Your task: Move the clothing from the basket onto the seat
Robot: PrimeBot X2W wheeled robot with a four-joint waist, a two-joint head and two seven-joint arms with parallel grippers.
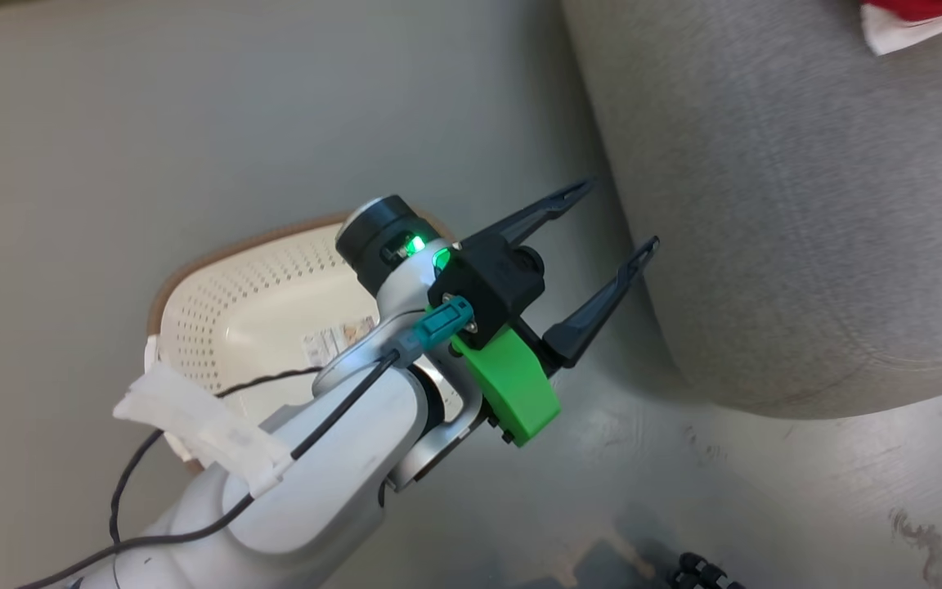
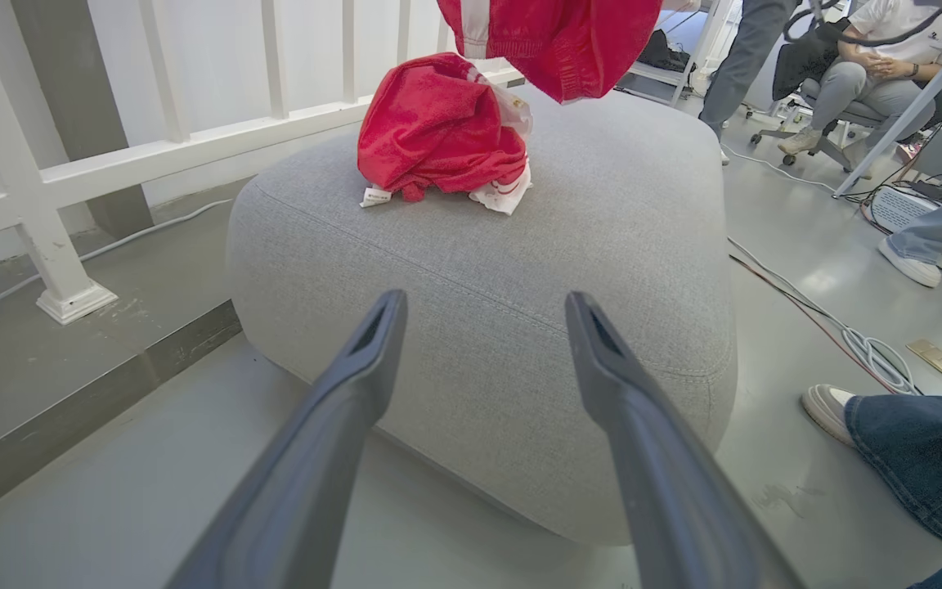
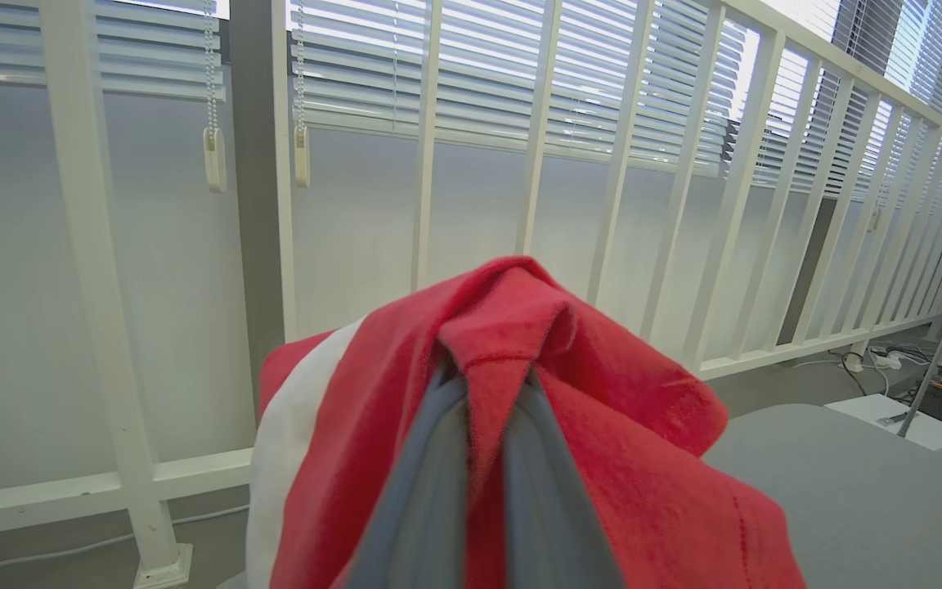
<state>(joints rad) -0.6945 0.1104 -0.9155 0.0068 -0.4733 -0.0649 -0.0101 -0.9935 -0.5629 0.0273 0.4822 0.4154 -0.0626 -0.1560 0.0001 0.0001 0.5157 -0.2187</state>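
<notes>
My left gripper [image 1: 623,215] is open and holds nothing, hovering over the floor between the basket [image 1: 217,315] and the grey seat [image 1: 806,204]. The cream basket shows only a sticker [image 1: 334,339] on its base; my arm hides part of it. One red garment [image 2: 438,131] with white trim and a small label lies crumpled on the seat [image 2: 479,327]. A second red garment [image 2: 561,41] hangs in the air above the seat. My right gripper [image 3: 483,393] is shut on that garment [image 3: 602,458], whose white stripe drapes to the left.
A white railing [image 2: 54,180] runs behind the seat, with blinds beyond it. Cables [image 2: 814,311] trail over the floor to the right of the seat. People's legs and shoes [image 2: 912,442] stand close on that side, and a seated person [image 2: 855,74] is farther back.
</notes>
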